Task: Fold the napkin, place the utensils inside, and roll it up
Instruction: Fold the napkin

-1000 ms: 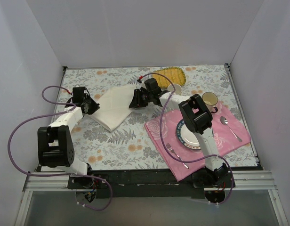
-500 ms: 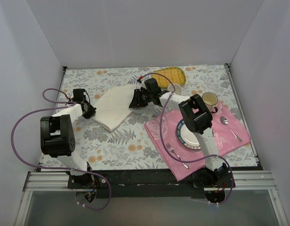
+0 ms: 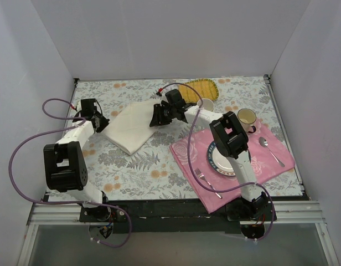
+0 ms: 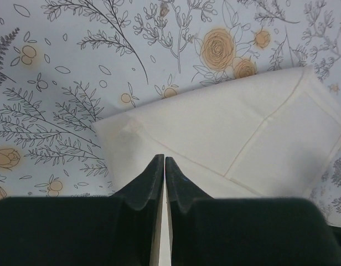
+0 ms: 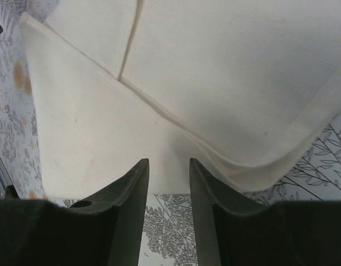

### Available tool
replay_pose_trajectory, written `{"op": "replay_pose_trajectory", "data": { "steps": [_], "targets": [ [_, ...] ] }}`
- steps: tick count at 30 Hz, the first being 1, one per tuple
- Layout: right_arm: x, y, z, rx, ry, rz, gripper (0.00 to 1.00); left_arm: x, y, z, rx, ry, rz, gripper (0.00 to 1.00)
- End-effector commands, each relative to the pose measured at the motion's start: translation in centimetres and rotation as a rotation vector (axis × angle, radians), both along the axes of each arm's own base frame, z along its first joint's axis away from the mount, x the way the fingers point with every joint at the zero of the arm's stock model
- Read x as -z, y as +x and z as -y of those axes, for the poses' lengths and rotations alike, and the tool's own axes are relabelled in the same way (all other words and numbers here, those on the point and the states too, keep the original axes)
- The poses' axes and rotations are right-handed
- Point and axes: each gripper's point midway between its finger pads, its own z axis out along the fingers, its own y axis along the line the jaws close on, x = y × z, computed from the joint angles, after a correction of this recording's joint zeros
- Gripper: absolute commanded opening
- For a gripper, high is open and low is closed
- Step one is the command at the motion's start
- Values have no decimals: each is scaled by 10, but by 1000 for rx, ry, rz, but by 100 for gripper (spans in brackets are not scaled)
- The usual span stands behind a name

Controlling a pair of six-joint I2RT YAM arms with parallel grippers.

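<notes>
Left gripper [image 4: 164,158], pressed together, is backing toward the napkin's [image 3: 132,124] left edge while right gripper [image 5: 169,160] is hovering spread, so the fold looks unfinished.

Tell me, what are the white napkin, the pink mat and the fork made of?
The napkin looks like soft woven cloth: matte cream, with stitched hems and fold creases. The pink placemat seems to be fabric too, printed with roses and lying flat. It might be coated, which is hard to tell from here. The fork looks like shiny silver metal, thin and glinting.
</notes>
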Motion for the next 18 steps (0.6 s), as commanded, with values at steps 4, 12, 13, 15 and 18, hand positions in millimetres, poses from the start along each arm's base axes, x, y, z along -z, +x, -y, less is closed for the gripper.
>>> {"op": "replay_pose_trajectory", "data": {
  "steps": [4,12,13,15,18],
  "targets": [
    [-45,-18,-34,-93,36,97,45,7,-14,-24,-101,27,-11,6],
    [-13,-9,-13,-71,-8,69,47,35,-12,-30,-110,30,-82,4],
    [-9,-5,-9,-61,-23,70,46,35,-12,-30,-105,33,-86,4],
    [2,-2,0,-58,-64,73,46,25,-11,-30,-99,38,-65,4],
    [13,-5,5,-74,-98,64,46,-2,-8,-26,-77,62,3,4]
  ]
}}
